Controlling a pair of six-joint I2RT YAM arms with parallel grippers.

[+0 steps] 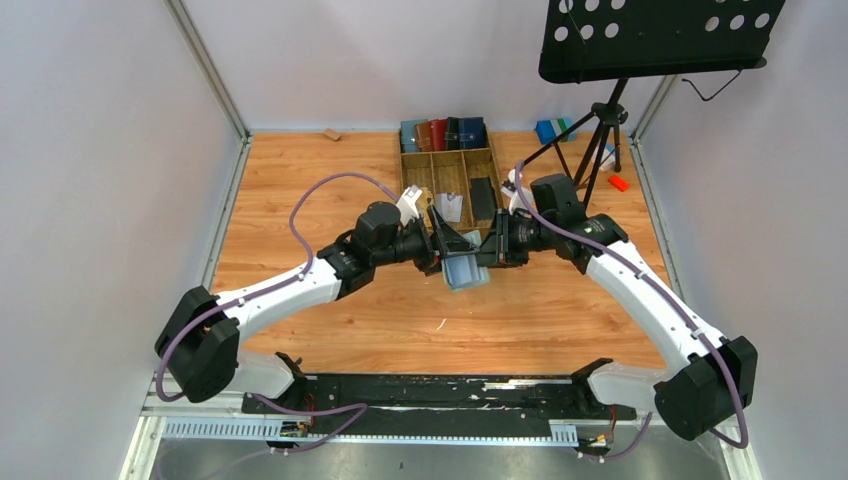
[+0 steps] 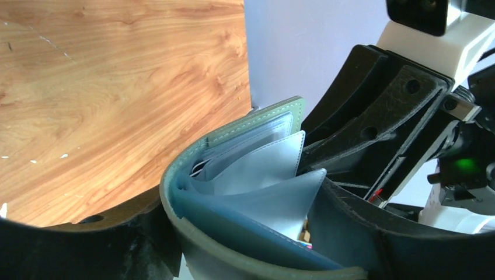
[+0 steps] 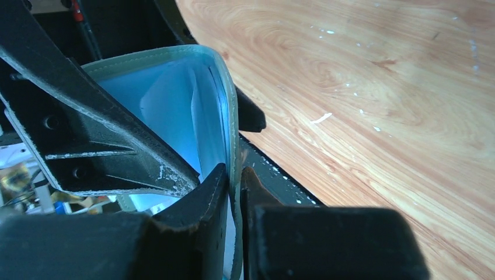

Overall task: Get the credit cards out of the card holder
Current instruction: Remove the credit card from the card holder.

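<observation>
The step now is getting the card holder [image 1: 465,270] open so the credit cards can come out, and no card is out in a gripper yet. The holder is up in the air over the middle of the table [image 1: 300,180], between the two arms. The right gripper [image 3: 233,175] is pinched tight on the thin green edge of one cover. The left gripper [image 1: 455,250] has its fingers wide on each side of the bent holder, and I cannot tell if they squeeze it. The holder is soft and green and bowed open like a book, with pale blue pockets [image 2: 262,169] fanned out inside. I cannot tell if a card sits in them. I think the next move needs one finger to slip into a pocket and pinch a card edge, while the other arm holds on
</observation>
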